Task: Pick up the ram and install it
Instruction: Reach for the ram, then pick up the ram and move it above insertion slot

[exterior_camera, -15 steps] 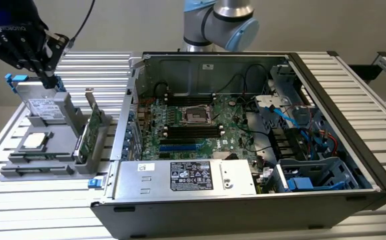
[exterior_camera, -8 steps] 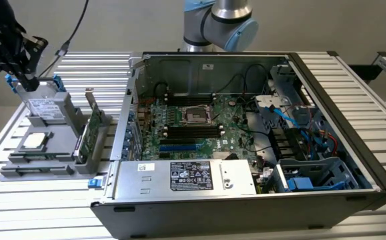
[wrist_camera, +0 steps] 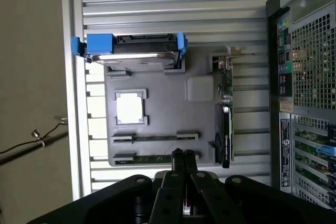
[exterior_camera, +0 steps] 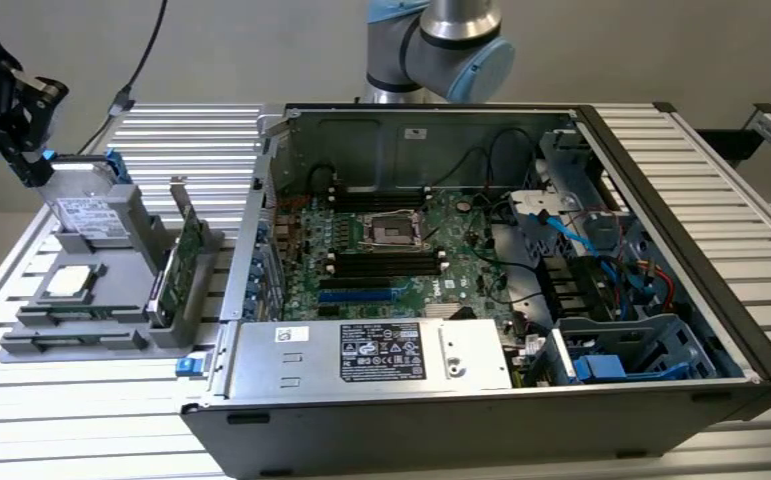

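The ram (wrist_camera: 149, 158) is a thin green stick standing on edge in a slot of the grey holder (wrist_camera: 163, 98), at the end opposite the hard drive. In the exterior view the ram (exterior_camera: 72, 344) sits at the front of the holder (exterior_camera: 125, 335), on that view's left. A second narrow slot (wrist_camera: 155, 137) lies beside it. My black gripper (wrist_camera: 184, 157) is shut with nothing between its fingers and hangs above the holder. The exterior view shows the gripper (exterior_camera: 32, 170) high at the far left, over the hard drive's end.
On the holder are also a silver hard drive with blue rails (exterior_camera: 92, 215), a processor (exterior_camera: 72, 282) and a green expansion card (exterior_camera: 185, 255). The open computer case (exterior_camera: 492, 290) lies to the exterior view's right, its motherboard's dark memory slots (exterior_camera: 385, 262) exposed.
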Tool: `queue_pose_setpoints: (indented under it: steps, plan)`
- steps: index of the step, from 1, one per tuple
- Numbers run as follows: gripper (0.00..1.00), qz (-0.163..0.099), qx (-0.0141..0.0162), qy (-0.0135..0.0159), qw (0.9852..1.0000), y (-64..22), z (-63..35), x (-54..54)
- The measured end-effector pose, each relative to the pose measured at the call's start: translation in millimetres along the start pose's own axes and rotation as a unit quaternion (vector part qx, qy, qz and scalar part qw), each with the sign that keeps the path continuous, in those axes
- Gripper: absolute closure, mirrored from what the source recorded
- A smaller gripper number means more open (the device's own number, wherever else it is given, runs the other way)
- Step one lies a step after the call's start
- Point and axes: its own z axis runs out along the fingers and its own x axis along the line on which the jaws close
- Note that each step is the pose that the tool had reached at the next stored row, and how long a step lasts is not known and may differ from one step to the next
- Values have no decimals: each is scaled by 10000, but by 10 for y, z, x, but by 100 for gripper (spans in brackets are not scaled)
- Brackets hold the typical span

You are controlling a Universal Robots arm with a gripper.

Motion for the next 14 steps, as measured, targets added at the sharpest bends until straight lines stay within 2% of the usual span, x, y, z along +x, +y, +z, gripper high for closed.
queue_pose_setpoints:
  steps: [13, 14]
  plan:
    - [90, 0, 1, 1, 10000, -1, 2, 0]
    - [90, -1, -21, -17, 10000, -1, 8, 17]
